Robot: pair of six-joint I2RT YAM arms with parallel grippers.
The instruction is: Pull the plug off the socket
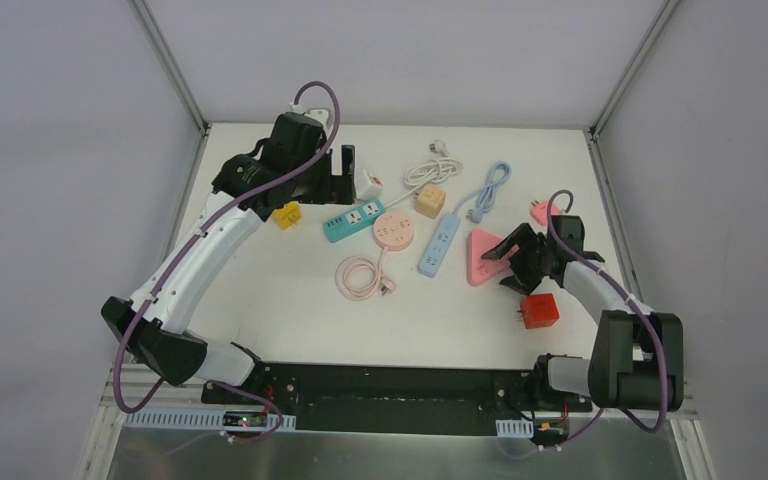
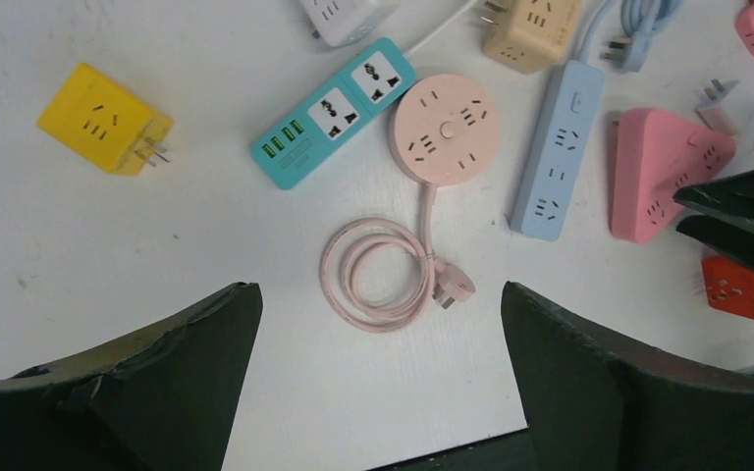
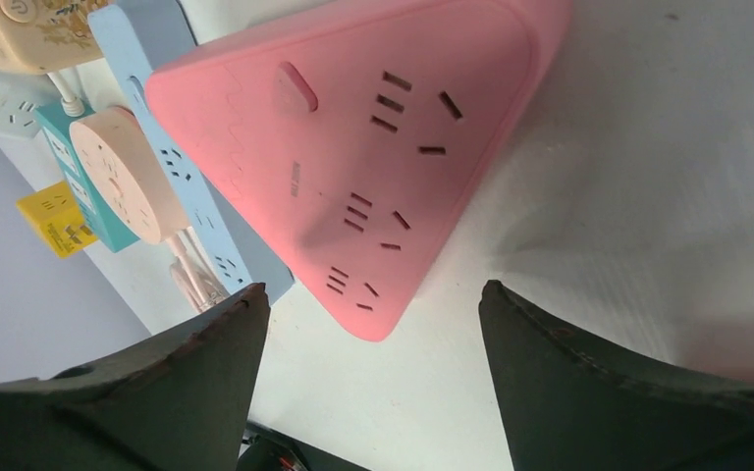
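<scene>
Pink plastic fills the right wrist view: the triangular socket [image 3: 373, 147] lies flat on the white table [image 3: 668, 177], just ahead of the right gripper [image 3: 371, 287]. Its nearest rounded corner reaches into the gap between the two dark fingers [image 3: 569, 373]. Those fingers stand well apart and released. Nothing is clamped between them, and a strip of bare table shows on each side of the corner, so neither finger touches the socket. Every slot on the socket's face is bare.

The red cube plug [image 1: 539, 311] rests on the table behind and to the outer side of the right fingers. It is close to them but free of them, and clear of the pink socket, with its metal prongs pointing out into open air. In the left wrist view the same red plug [image 2: 751, 287] sits directly under the right gripper's dark tips.

The left gripper [image 2: 378, 289] hangs high over the table with its fingers [image 2: 187, 363] spread wide, grasping nothing and touching nothing. Below the gap between them lies the coiled cord [image 2: 378, 273] of the round pink socket [image 2: 444, 128]. A teal strip [image 2: 334, 111] lies beyond the left finger, with a yellow cube adapter [image 2: 103, 118] further out to that side. Beyond the right finger are a light blue strip [image 2: 557, 149] and the pink triangle. A beige cube socket [image 2: 530, 25] sits at the far edge.
</scene>
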